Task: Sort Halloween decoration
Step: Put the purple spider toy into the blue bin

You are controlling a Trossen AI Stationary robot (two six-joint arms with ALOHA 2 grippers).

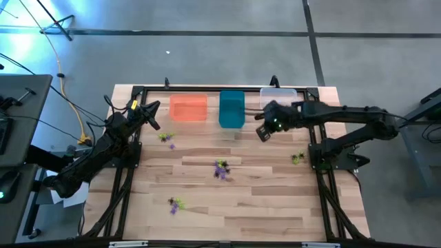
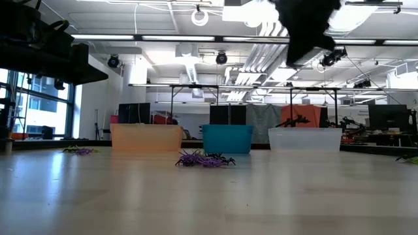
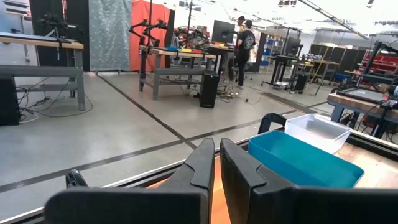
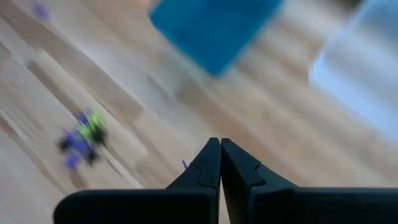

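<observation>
Three bins stand in a row along the far edge of the pale wooden worktop (image 1: 275, 207): an orange plastic bin (image 1: 188, 108) toward the left far corner, a teal plastic bin (image 1: 231, 109) just beside it, and a clear plastic bin (image 1: 278, 96) toward the right far corner.

The Halloween decoration (image 1: 221, 169), tiny spidery plastic trinkets in purple, yellow-green and black, lies scattered in small clumps: one near the worktop's middle, one near the left edge in front of the orange bin, one toward the near edge left of centre, and one by the right edge.

The right gripper (image 1: 262, 133) hangs above the boards just in front of the teal and clear bins, fingers pressed together and pinching a small purple piece.

The left gripper (image 1: 154, 116) waits raised near the left far corner beside the orange bin, its fingers nearly together with nothing between them.
</observation>
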